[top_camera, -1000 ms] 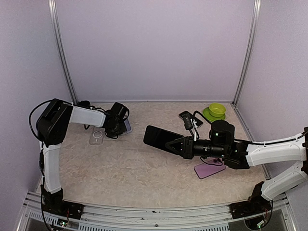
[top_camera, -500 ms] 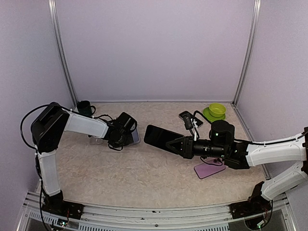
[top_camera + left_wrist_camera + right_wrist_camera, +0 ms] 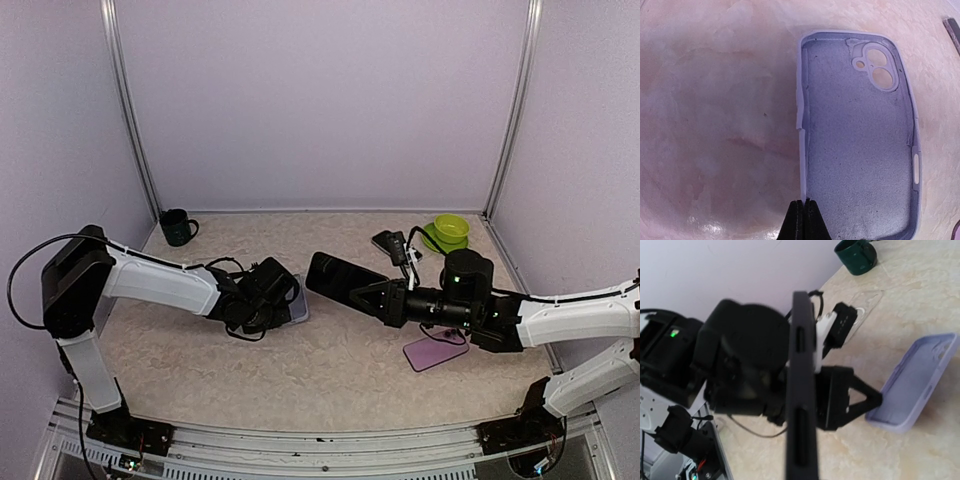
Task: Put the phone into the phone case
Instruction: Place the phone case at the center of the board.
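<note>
- Left gripper (image 3: 804, 216) is pinched almost closed on the side wall of the phone case (image 3: 860, 150), left of the worktop's middle.
- Right gripper (image 3: 363, 296) clamps the phone (image 3: 335, 273) edge-up, mid-worktop.

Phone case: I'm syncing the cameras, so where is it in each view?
Top external: phone case left of centre, partly under the left end effector.
Left wrist: phone case fills the right half.
Right wrist: phone case at lower right.
Shared landmark: left end effector gripping its edge.
</note>
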You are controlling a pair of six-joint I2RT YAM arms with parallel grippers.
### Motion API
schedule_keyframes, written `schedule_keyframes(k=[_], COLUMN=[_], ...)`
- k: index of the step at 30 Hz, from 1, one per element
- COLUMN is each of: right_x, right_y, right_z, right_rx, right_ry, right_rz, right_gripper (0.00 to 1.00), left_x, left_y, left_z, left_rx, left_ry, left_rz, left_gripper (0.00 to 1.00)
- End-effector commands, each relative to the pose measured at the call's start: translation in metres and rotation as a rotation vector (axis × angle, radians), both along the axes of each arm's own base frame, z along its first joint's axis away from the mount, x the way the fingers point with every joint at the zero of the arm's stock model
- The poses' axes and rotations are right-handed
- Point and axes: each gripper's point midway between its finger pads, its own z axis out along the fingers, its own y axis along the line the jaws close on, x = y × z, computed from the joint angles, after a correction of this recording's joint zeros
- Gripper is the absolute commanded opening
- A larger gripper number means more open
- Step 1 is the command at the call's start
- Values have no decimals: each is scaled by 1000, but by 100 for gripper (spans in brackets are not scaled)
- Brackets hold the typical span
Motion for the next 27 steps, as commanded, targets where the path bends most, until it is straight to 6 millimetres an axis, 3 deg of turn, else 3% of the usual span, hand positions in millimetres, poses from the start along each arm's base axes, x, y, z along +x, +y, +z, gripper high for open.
schedule_keyframes(k=[1,13,27], right_x=[1,6,13], right_y=[-6,-21,-31], right_z=[20,27,26], right_rx=[47,46,37], right_ry=[-52,-73,-71], right_rz=[-23,-93,-137], right_gripper=[0,0,0], left_x=[-9,-16,-20], left_y=[0,-23,-49], left_z=[-3,-17,-12], left_rx=[6,18,-32], left_ry=[9,33,30], left_rz=[30,12,-36], left_gripper=[0,0,4])
